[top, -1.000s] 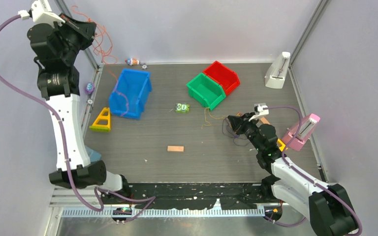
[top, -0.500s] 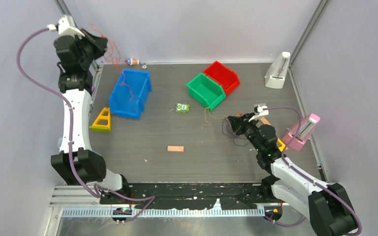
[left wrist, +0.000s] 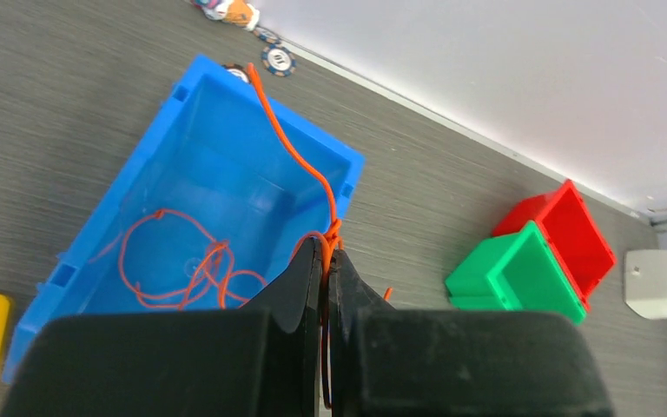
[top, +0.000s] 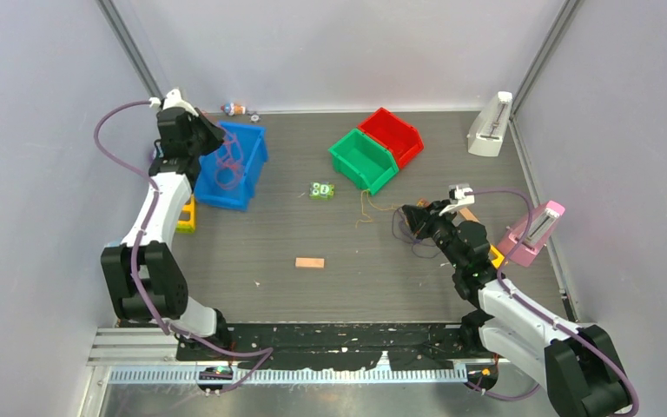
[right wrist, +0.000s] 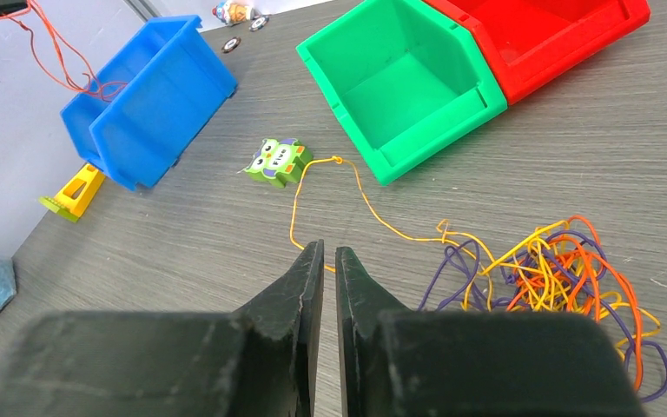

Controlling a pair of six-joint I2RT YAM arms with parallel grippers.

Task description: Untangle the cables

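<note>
step in hand, as judged: parking one freed strand. left fingers (left wrist: 326, 261) are clenched on an orange cable (left wrist: 291, 156) above the blue bin (left wrist: 152, 165). most of that strand lies looped on the bin floor, and one run climbs to the fingers, its free end sticking up past them.

right fingers (right wrist: 320, 261) are drawn almost together with a thin slit between them and no strand seen in it. they are well above the surface (right wrist: 182, 252), just beside the remaining tangle (right wrist: 564, 278) of yellow, orange and purple cables. one yellow strand (right wrist: 356, 195) trails from the tangle toward the owl toy (right wrist: 278, 162).

next move, judged: let go over the bin's middle so the free end drops in and does not hang outside, then bring the left arm back to the tangle.

room: the left arm works tight against the side wall and the bin walls. the green bin (right wrist: 399, 87) stands near the tangle. the middle of the surface gives open room for pulling strands out.
</note>
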